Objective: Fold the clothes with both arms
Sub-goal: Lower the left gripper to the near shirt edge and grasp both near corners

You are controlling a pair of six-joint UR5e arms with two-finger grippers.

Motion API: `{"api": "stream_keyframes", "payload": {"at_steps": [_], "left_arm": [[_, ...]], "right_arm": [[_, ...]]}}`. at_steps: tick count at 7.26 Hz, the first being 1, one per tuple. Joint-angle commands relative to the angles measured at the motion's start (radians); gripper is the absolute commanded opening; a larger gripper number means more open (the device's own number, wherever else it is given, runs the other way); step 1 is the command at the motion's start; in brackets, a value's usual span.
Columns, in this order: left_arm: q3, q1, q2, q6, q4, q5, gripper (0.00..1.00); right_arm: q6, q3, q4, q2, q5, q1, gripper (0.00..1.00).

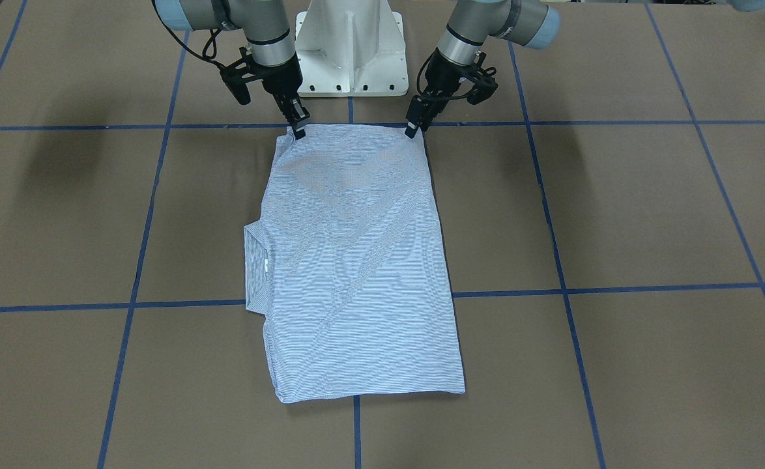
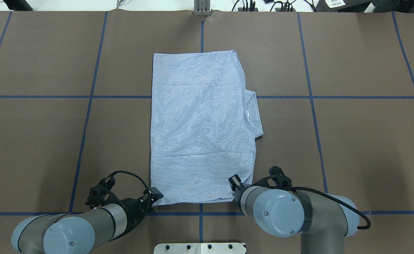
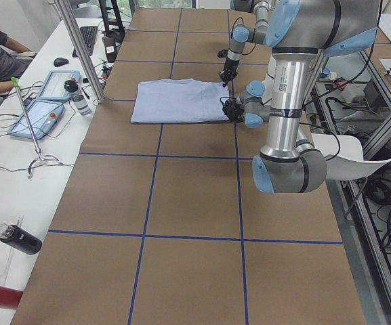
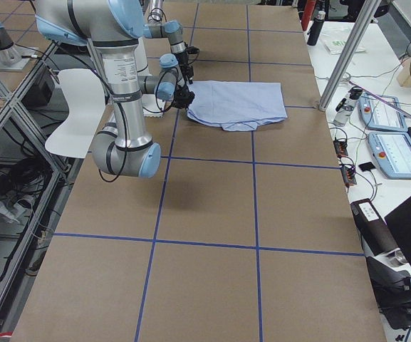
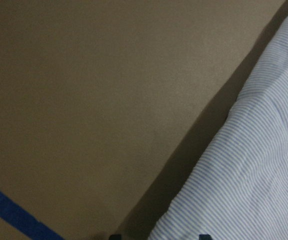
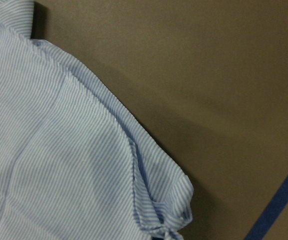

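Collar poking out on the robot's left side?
No, overhead the collar juts from the shirt toward the robot's right.

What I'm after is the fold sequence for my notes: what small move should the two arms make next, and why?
Probably shut the left gripper on its corner, then pull the shirt back slightly toward the robot with both grippers to reposition it. They sit at its two corners nearest the robot, and it lies flat as a long rectangle. The right one is shut on the cloth; the left one is still closing.

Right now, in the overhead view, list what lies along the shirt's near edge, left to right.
The left gripper at the near-left corner → shirt → right gripper at the near-right corner.
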Motion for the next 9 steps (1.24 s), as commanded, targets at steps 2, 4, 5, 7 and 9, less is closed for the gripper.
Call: {"api": "stream_keyframes", "payload": {"at_steps": [2, 4, 5, 7, 9], "left_arm": [[0.001, -0.001, 0.004, -0.039, 0.001, 0.001, 0.00], [-0.028, -0.007, -0.010, -0.039, 0.001, 0.001, 0.00], [-0.066, -0.010, 0.002, -0.039, 0.001, 0.001, 0.00], [-0.141, -0.004, 0.038, -0.041, 0.001, 0.012, 0.00], [-0.198, 0.030, 0.059, -0.062, 0.010, 0.013, 0.00]], "right_arm": [[0.000, 0.003, 0.000, -0.002, 0.000, 0.000, 0.00], [0.002, 0.011, 0.000, 0.001, 0.000, -0.001, 0.00], [0.003, 0.020, 0.000, -0.001, -0.009, -0.004, 0.00], [0.005, 0.058, -0.002, -0.007, -0.011, -0.018, 0.00], [0.012, 0.122, -0.003, -0.053, -0.018, -0.059, 0.00]]}}
